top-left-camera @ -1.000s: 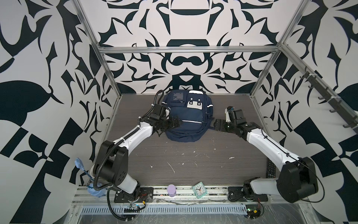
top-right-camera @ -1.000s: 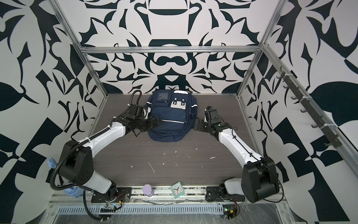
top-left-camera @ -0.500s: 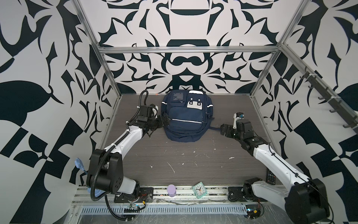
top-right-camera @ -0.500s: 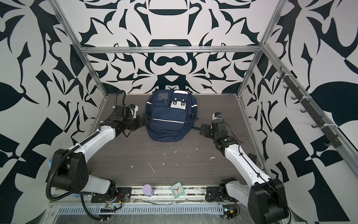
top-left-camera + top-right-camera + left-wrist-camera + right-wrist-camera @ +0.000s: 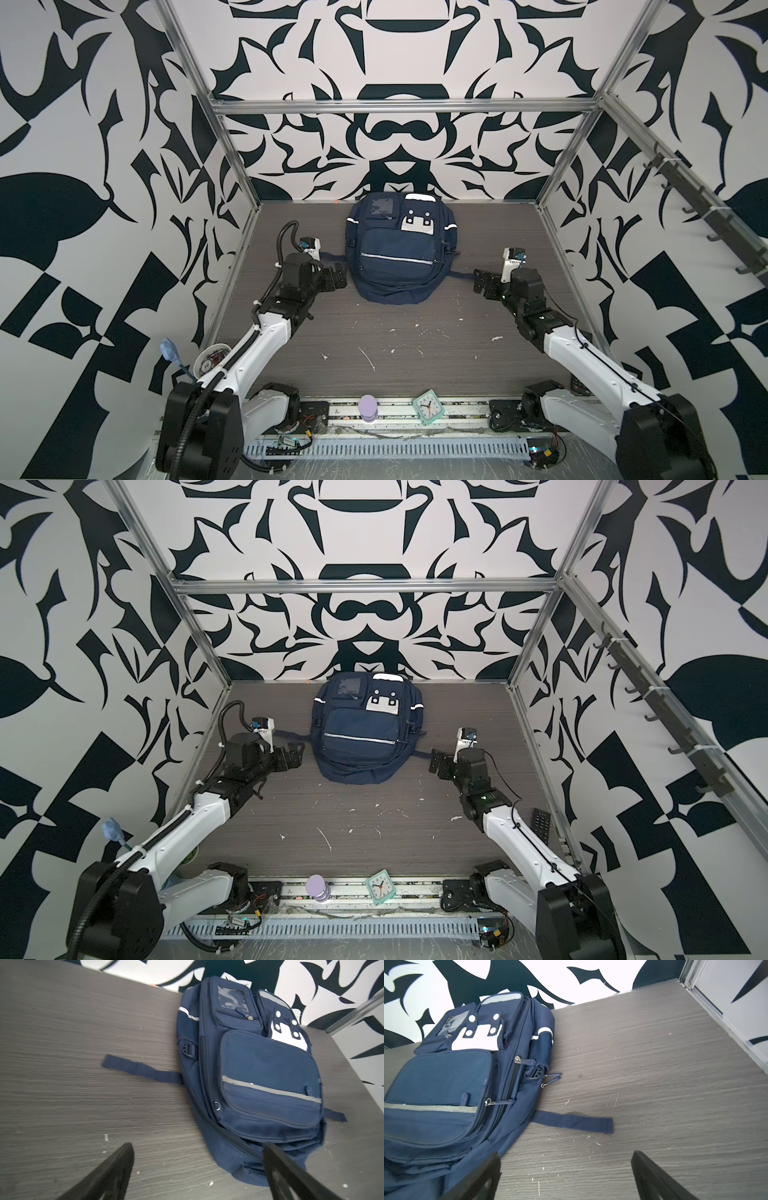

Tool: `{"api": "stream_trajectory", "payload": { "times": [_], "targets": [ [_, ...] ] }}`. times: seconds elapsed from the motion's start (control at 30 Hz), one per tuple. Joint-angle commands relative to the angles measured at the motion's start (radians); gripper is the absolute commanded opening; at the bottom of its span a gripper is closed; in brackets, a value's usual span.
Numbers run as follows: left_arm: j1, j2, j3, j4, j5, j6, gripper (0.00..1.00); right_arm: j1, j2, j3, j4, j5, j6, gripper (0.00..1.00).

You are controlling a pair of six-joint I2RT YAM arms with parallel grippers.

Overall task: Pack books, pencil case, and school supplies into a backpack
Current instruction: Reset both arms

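Note:
The navy backpack (image 5: 399, 249) (image 5: 359, 733) lies flat at the back middle of the table, front pockets up, and its zips look closed. My left gripper (image 5: 338, 278) (image 5: 297, 752) hovers just off its left lower corner, open and empty. In the left wrist view the backpack (image 5: 259, 1074) fills the far side beyond the open left gripper (image 5: 198, 1145). My right gripper (image 5: 480, 280) (image 5: 434, 762) stands open and empty to the right of the bag. The right wrist view shows the backpack (image 5: 446, 1084) beside the open right gripper (image 5: 565, 1153). Books, pencil case and school supplies are out of view.
Two loose straps (image 5: 141, 1069) (image 5: 573, 1124) lie on the table either side of the bag. A teal alarm clock (image 5: 428, 411) and a purple object (image 5: 368, 408) sit on the front rail. A black remote (image 5: 541, 823) lies at the right edge, and a cup (image 5: 212, 359) stands front left.
Both arms have drawn back from the backpack's sides toward the front and outward. Both grippers stayed open and the backpack has not moved.

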Motion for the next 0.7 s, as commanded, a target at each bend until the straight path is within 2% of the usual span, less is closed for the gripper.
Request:
{"api": "stream_trajectory", "payload": {
  "times": [0.0, 0.17, 0.33, 0.57, 0.67],
  "targets": [
    [0.007, -0.057, -0.05, 0.092, -0.152, 0.088, 0.99, -0.003, 0.0, -0.005, 0.043, -0.022, -0.041, 1.0],
    [0.007, -0.095, -0.141, 0.163, -0.24, 0.165, 0.99, -0.003, 0.014, -0.019, 0.052, -0.029, -0.065, 1.0],
    [0.007, -0.111, -0.226, 0.229, -0.291, 0.181, 0.99, -0.003, 0.017, -0.045, 0.069, -0.017, -0.081, 1.0],
    [0.008, -0.035, -0.268, 0.32, -0.325, 0.22, 0.99, -0.002, 0.001, -0.075, 0.091, 0.084, -0.117, 1.0],
    [0.026, 0.047, -0.309, 0.471, -0.315, 0.223, 0.99, -0.002, -0.011, -0.077, 0.097, 0.155, -0.14, 1.0]
  ]
}}
